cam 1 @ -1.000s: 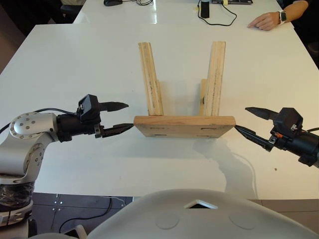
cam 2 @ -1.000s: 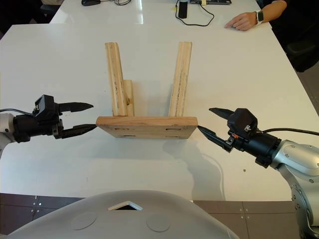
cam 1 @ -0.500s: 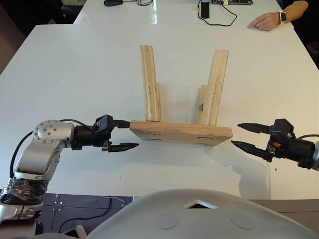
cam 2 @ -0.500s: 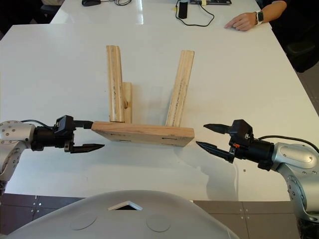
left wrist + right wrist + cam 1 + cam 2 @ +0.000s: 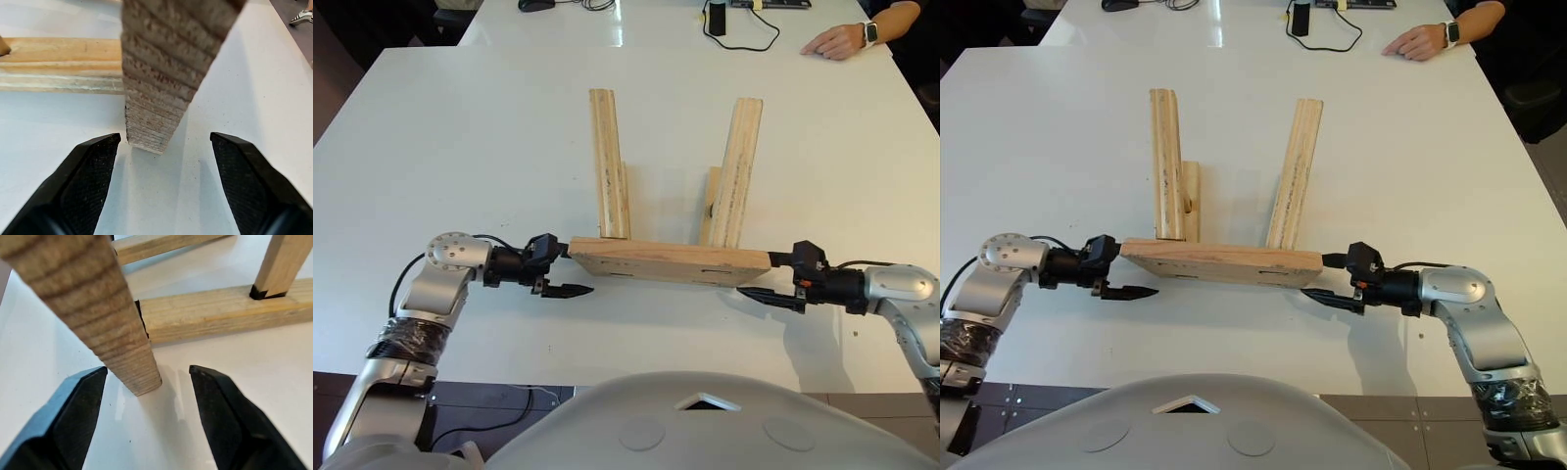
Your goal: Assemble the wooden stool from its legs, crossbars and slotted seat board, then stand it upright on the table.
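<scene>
The wooden stool lies on its side on the white table [image 5: 460, 147]. Its slotted seat board [image 5: 671, 260] stands on edge nearest me, and two long legs [image 5: 609, 162] [image 5: 736, 166] point away with the other two legs beneath them. My left gripper [image 5: 576, 268] is open and straddles the board's left end [image 5: 161, 73]. Its fingers [image 5: 93, 166] stand clear of the wood on both sides. My right gripper [image 5: 756, 273] is open around the board's right end [image 5: 107, 308], with gaps beside its fingers [image 5: 220, 406].
At the table's far edge there are a person's hand with a watch [image 5: 837, 39], a black device with a cable [image 5: 715, 18] and a mouse [image 5: 535, 5]. The table's front edge runs just below both arms.
Both grippers moved inward from beside the seat board until its ends sit between their fingers. The board's right end slid slightly toward me, skewing the stool.
</scene>
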You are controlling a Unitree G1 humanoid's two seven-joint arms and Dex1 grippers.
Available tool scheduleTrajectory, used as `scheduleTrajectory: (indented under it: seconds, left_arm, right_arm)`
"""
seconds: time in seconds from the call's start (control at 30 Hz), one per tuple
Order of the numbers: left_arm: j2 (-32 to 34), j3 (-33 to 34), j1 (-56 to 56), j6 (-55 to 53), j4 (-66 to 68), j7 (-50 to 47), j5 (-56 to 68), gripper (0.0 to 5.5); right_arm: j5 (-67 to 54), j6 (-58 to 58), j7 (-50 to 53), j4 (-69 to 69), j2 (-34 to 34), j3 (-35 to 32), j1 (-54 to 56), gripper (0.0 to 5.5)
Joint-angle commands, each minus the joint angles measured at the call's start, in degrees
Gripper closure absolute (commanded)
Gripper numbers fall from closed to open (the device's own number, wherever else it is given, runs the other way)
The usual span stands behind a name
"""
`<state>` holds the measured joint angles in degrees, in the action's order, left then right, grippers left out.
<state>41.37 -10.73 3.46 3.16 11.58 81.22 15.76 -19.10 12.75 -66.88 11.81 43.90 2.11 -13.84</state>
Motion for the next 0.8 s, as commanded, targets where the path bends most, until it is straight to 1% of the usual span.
scheduleTrajectory:
  seconds: [0.03, 0.1, 0.13, 0.17, 0.33, 0.37, 0.43, 0.47, 0.5, 0.57, 0.7, 0.8]
  left_arm:
    - [-3.5, -1.8, 3.0, 1.7, 3.6, -2.6, -2.9, 2.08]
    - [-4.5, -2.3, 3.6, 2.4, 4.7, -2.9, -3.4, 2.08]
    - [-4.8, -2.4, 3.8, 2.9, 5.4, -3.0, -3.7, 2.26]
    - [-5.0, -2.5, 3.9, 3.5, 6.1, -3.1, -4.1, 2.32]
    - [-4.8, -2.6, 4.2, 3.7, 7.1, -1.8, -3.3, 3.14]
    - [-4.8, -2.6, 4.1, 3.6, 6.9, -1.6, -3.1, 3.21]
    - [-4.7, -2.5, 4.1, 3.4, 6.7, -1.3, -2.8, 3.58]
    - [-4.7, -2.4, 4.0, 3.1, 6.4, -1.2, -2.6, 3.64]
    - [-4.7, -2.3, 3.8, 2.8, 6.0, -1.1, -2.4, 3.80]
    - [-4.8, -2.2, 3.7, 2.3, 5.2, -0.8, -2.0, 3.88]
    - [-4.4, -1.9, 3.0, -0.3, 1.5, 0.2, -0.5, 3.93]
    - [-2.6, -0.6, 1.3, -6.5, -5.9, 2.0, 4.3, 3.94]
  right_arm:
    - [3.1, -4.2, -0.8, -3.9, -0.7, 3.4, 1.5, 2.38]
    - [3.5, -5.5, -1.1, -5.0, -0.9, 4.1, 1.2, 2.38]
    - [3.5, -6.0, -1.2, -5.4, -1.1, 4.4, 1.2, 2.38]
    - [3.6, -6.4, -1.3, -5.8, -1.2, 4.8, 1.6, 2.38]
    - [1.6, -5.9, -1.5, -4.9, -1.7, 4.7, 1.8, 3.19]
    - [1.2, -5.7, -1.6, -4.7, -1.7, 4.5, 1.7, 3.26]
    - [0.5, -5.5, -1.7, -4.5, -1.6, 4.2, 1.3, 3.64]
    - [0.3, -5.5, -1.8, -4.4, -1.5, 4.2, 1.1, 3.70]
    - [0.0, -5.4, -1.8, -4.4, -1.5, 4.1, 1.0, 3.92]
    - [-0.6, -5.0, -1.8, -4.2, -1.6, 4.1, 0.8, 4.06]
    - [-2.9, -3.5, -1.8, -1.6, -1.9, 3.5, -1.2, 4.06]
    - [-12.0, 2.5, -2.0, 5.8, -0.9, -1.4, -6.0, 4.06]
